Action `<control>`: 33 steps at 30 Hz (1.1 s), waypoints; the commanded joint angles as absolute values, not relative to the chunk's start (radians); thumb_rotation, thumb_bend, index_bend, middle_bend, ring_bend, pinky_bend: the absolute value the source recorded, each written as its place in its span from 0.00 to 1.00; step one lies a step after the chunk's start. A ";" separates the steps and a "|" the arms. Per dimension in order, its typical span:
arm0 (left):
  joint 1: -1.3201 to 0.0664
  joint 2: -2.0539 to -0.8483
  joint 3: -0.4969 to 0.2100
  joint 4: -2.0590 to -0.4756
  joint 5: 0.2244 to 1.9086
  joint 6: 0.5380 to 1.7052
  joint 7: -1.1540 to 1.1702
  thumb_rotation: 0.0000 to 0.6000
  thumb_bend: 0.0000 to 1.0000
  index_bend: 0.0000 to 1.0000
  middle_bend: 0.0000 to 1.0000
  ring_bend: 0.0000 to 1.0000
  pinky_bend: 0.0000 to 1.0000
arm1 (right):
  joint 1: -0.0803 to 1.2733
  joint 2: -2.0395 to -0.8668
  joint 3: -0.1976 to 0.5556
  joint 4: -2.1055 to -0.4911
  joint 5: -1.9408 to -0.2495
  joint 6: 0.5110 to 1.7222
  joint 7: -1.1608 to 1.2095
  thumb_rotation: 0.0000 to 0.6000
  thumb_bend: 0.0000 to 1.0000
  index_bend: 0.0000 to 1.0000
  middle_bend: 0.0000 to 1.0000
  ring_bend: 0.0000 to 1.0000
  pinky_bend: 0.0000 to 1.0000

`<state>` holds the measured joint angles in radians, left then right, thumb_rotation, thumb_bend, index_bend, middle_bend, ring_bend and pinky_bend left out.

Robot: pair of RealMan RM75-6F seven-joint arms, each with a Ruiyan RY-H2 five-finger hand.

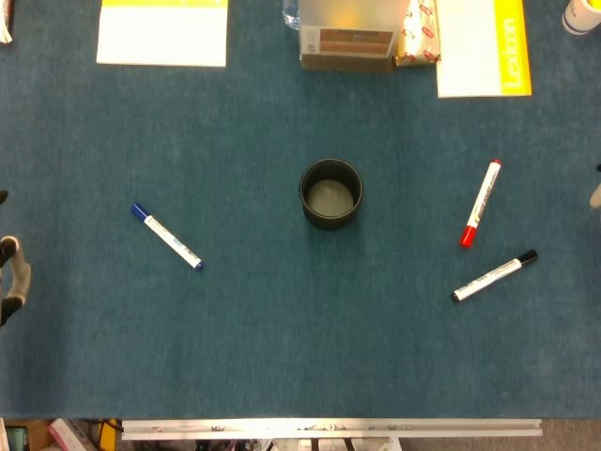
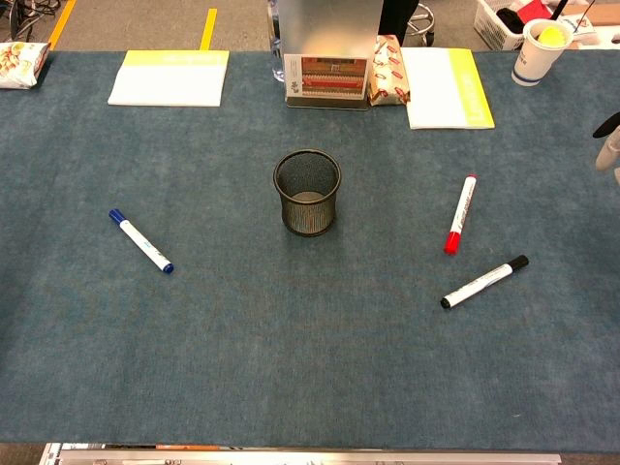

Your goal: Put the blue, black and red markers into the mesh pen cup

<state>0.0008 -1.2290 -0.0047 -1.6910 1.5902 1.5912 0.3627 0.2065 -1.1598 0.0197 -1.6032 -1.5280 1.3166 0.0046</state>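
Only fingertips of the left hand (image 1: 11, 272) show at the head view's edge; its grasp cannot be told. The blue marker (image 1: 166, 237) lies diagonally, cap up-left. The mesh pen cup (image 2: 307, 192) stands upright at centre. The red marker (image 2: 459, 214) and black marker (image 2: 484, 282) lie right. The right hand (image 2: 608, 140) is cropped, its fingers' state unclear.

The table (image 2: 291, 368) is covered in matt blue cloth with a felt-like nap. The pen cup (image 2: 307, 192) is made of black wire mesh. The markers (image 2: 472, 214) are cased in smooth, glossy white plastic.
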 commanded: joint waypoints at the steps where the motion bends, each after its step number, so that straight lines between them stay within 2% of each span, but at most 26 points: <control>1: 0.001 -1.229 -0.005 -1.692 1.591 1.591 0.362 1.00 0.37 0.56 0.16 0.16 0.41 | 0.206 -1.161 0.018 -1.605 -1.528 1.316 0.000 1.00 0.46 0.51 0.32 0.29 0.50; 17: -0.013 -1.241 0.012 -1.693 1.620 1.569 0.340 1.00 0.37 0.52 0.17 0.16 0.41 | 0.199 -1.151 0.028 -1.610 -1.533 1.344 0.009 1.00 0.46 0.51 0.32 0.29 0.50; 20: -0.016 -1.233 0.028 -1.706 1.615 1.541 0.352 1.00 0.37 0.43 0.17 0.16 0.41 | 0.198 -1.147 0.032 -1.612 -1.532 1.351 0.012 1.00 0.46 0.51 0.32 0.29 0.50; 22: -0.019 -1.220 0.042 -1.733 1.601 1.509 0.362 1.00 0.37 0.29 0.16 0.16 0.41 | 0.194 -1.143 0.032 -1.619 -1.540 1.365 0.012 1.00 0.46 0.51 0.32 0.29 0.50; 24: -0.025 -1.211 0.050 -1.758 1.588 1.480 0.378 1.00 0.37 0.24 0.15 0.16 0.41 | 0.190 -1.138 0.031 -1.628 -1.548 1.376 0.012 1.00 0.46 0.51 0.32 0.29 0.50; 29: -0.065 -1.204 0.060 -1.814 1.595 1.405 0.430 1.00 0.37 0.24 0.15 0.16 0.40 | 0.177 -1.121 0.035 -1.650 -1.573 1.421 0.018 1.00 0.46 0.51 0.32 0.29 0.50; 33: -0.107 -1.204 0.049 -1.852 1.568 1.334 0.459 1.00 0.37 0.26 0.14 0.16 0.34 | 0.174 -1.117 0.037 -1.654 -1.574 1.428 0.020 1.00 0.45 0.51 0.33 0.29 0.50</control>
<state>-0.0851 -1.2052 0.0540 -1.8323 1.5815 1.3618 0.4426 0.1739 -1.1171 0.0375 -1.6538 -1.5739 1.4280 0.0201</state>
